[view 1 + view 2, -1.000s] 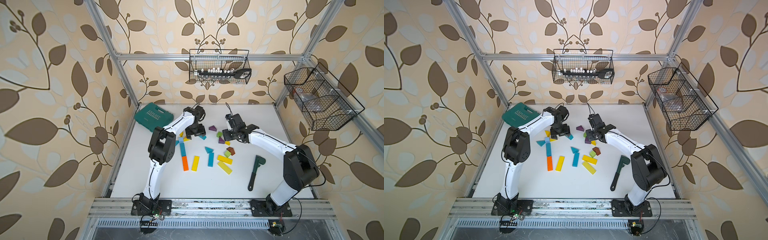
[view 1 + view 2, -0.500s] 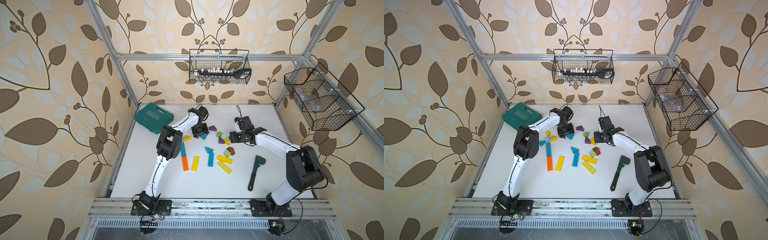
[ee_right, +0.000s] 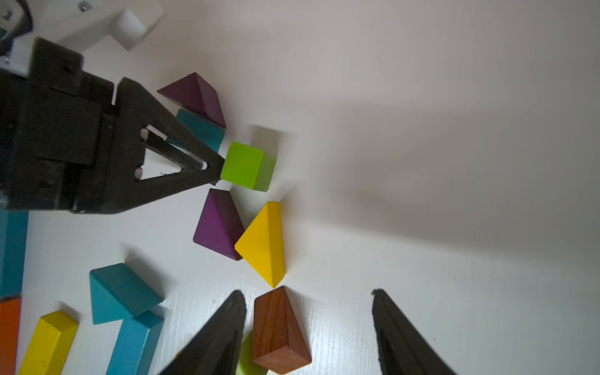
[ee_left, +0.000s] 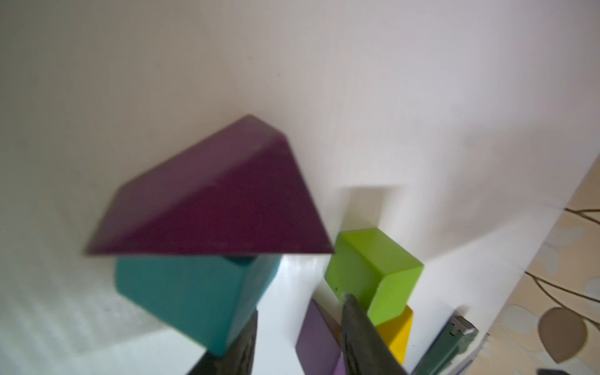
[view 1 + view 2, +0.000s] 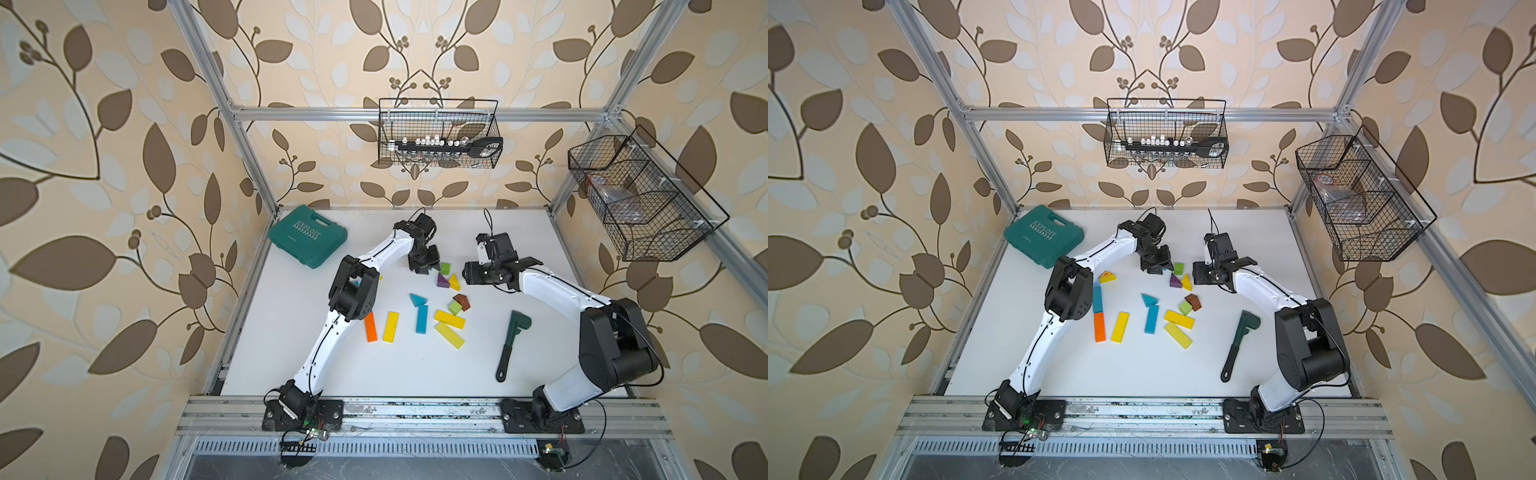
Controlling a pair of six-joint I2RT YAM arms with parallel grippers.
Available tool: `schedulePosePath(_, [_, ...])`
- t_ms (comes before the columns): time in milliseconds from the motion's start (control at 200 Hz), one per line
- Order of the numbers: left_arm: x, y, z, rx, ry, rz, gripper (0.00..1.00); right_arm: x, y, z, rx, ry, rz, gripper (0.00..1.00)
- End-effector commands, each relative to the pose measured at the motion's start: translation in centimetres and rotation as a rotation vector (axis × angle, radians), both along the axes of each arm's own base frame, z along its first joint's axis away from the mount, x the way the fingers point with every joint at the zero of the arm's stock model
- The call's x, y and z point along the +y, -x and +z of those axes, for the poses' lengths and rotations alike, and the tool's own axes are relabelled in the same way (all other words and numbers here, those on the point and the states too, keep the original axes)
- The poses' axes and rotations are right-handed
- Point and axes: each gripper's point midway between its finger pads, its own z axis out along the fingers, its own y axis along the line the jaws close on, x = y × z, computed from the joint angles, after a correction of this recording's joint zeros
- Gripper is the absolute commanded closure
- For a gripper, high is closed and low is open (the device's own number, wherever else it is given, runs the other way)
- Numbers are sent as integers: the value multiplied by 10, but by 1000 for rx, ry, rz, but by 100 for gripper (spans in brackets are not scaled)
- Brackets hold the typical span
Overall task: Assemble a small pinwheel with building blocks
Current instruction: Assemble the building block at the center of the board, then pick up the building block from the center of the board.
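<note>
Yellow bars [image 5: 1120, 327] [image 5: 1179, 319] [image 5: 1178, 335]: three.
Teal bars [image 5: 1097, 297] [image 5: 1151, 319]: two.
Orange bar [image 5: 1099, 327]: one.
Purple wedges [image 3: 194, 97] [image 3: 219, 224]: two.
Yellow wedges [image 5: 1107, 276] [image 5: 1186, 282]: two.
Teal wedge [image 5: 1149, 300]: one.
Brown wedge [image 5: 1193, 301]: one.
Green cubes [image 5: 1178, 268] [image 5: 1185, 308]: two.
Teal block [image 3: 201, 128], shape unclear: one.
Teal case [image 5: 1042, 237]: one.
Toy wrench [image 5: 1239, 340]: one.
Wire baskets [image 5: 1129, 120] [image 5: 1383, 245]: two.

left claw [image 5: 424, 269] low, just beside rear green cube [image 5: 445, 268]; right claw [image 5: 469, 276] near yellow wedge [image 5: 454, 283]; wrench [image 5: 513, 345] well apart
</note>
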Motion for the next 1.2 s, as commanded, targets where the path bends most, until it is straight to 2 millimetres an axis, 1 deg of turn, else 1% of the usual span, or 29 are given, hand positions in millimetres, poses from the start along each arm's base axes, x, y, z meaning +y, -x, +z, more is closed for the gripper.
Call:
schedulePosePath(0, [0, 4, 46, -49, 48, -31, 40, 15, 1, 4, -12, -67, 49, 35])
schedulePosePath(30, [6, 7, 56, -65, 38, -30, 35, 18, -1, 4, -9, -73, 61, 35])
schedulePosePath(75, [18, 11, 73, -88, 27, -26, 31, 23, -3, -1, 11, -71, 74, 34])
schedulePosePath(80, [20, 12, 72, -86, 23, -25, 30, 23, -3, -1, 13, -71, 75, 34])
schedulePosePath(145, [41, 18, 102, -137, 21, -1, 25, 30, -8, -8, 41, -69, 84, 33])
schedulePosePath(155, [47, 22, 99, -127, 10, 3, 25, 32, -8, -9, 44, -68, 87, 33])
schedulePosePath(190, [60, 28, 111, -146, 3, 20, 23, 36, -10, -11, 47, -59, 87, 32])
schedulePosePath(195, [62, 29, 110, -144, -1, 22, 23, 37, -10, -11, 46, -57, 89, 32])
schedulePosePath(205, [66, 30, 116, -156, 2, 28, 22, 39, -11, -13, 48, -52, 89, 32])
schedulePosePath(250, [85, 37, 131, -184, -9, 52, 18, 44, -15, -16, 53, -16, 86, 32])
schedulePosePath(315, [115, 48, 152, -225, -34, 86, 10, 48, -21, -21, 65, 62, 79, 31])
schedulePosePath(355, [133, 56, 163, -248, -59, 107, 3, 50, -24, -27, 76, 111, 70, 31])
schedulePosePath(370, [141, 58, 167, -258, -74, 116, 1, 50, -25, -28, 78, 130, 63, 31])
schedulePosePath(445, [182, 74, 178, -279, -153, 169, 1, 49, -30, -33, 85, 194, 35, 32])
schedulePosePath(530, [230, 90, 184, -277, -245, 244, 1, 46, -36, -37, 86, 241, 4, 33])
schedulePosePath(615, [270, 106, 186, -269, -321, 299, 1, 44, -41, -40, 90, 262, -8, 35])
schedulePosePath(665, [286, 114, 186, -277, -364, 313, 1, 47, -45, -43, 92, 260, 1, 37])
schedulePosePath(695, [294, 117, 182, -266, -391, 314, 1, 48, -47, -46, 94, 261, 5, 38])
schedulePosePath(705, [296, 121, 188, -283, -387, 321, 1, 49, -48, -46, 95, 261, 5, 38])
schedulePosePath(720, [300, 123, 190, -288, -394, 325, 1, 49, -48, -48, 98, 262, 8, 38])
schedulePosePath(790, [311, 130, 190, -288, -434, 325, 1, 54, -53, -54, 107, 256, 23, 39])
schedulePosePath(890, [319, 135, 185, -288, -474, 312, 1, 60, -60, -59, 111, 247, 38, 42])
schedulePosePath(1005, [325, 136, 173, -274, -508, 295, 1, 65, -67, -63, 106, 242, 45, 47])
schedulePosePath(1110, [325, 136, 162, -248, -518, 284, 1, 66, -72, -67, 113, 248, 48, 55])
schedulePosePath(1200, [328, 136, 155, -235, -538, 282, 1, 67, -73, -68, 121, 253, 48, 69])
